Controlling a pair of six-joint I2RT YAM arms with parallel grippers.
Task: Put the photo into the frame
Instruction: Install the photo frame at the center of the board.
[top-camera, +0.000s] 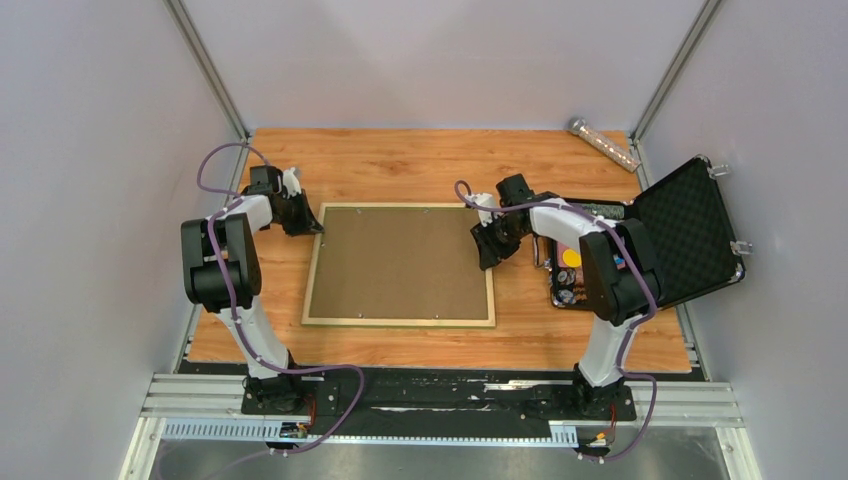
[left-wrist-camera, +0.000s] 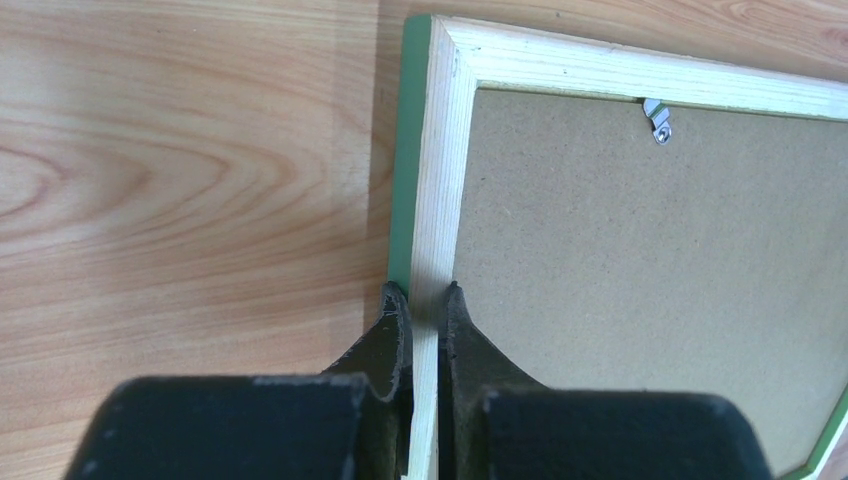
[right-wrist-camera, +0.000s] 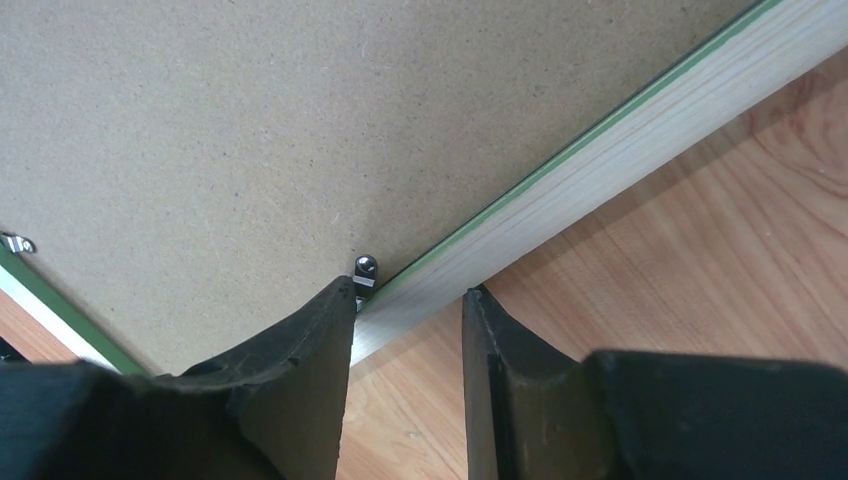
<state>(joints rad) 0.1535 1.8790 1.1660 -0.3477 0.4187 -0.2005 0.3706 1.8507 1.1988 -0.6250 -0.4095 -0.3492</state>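
The frame (top-camera: 313, 270) lies face down mid-table, pale wood back up, green showing at its edges. A brown backing board (top-camera: 400, 262) fills it. The photo is hidden. My left gripper (top-camera: 318, 228) is shut on the frame's left rail (left-wrist-camera: 440, 170) near the far left corner, one finger on each side of the rail (left-wrist-camera: 425, 292). My right gripper (top-camera: 488, 262) is open and straddles the right rail (right-wrist-camera: 620, 150). Its left finger is over the board (right-wrist-camera: 250, 120) by a metal clip (right-wrist-camera: 366, 270), and its right finger is over the table (right-wrist-camera: 410, 292).
An open black foam-lined case (top-camera: 690, 230) with small items stands at the right table edge, close behind the right arm. A clear tube (top-camera: 604, 143) lies at the back right. Another metal clip (left-wrist-camera: 657, 120) sits on the frame's far rail. Grey walls enclose the table.
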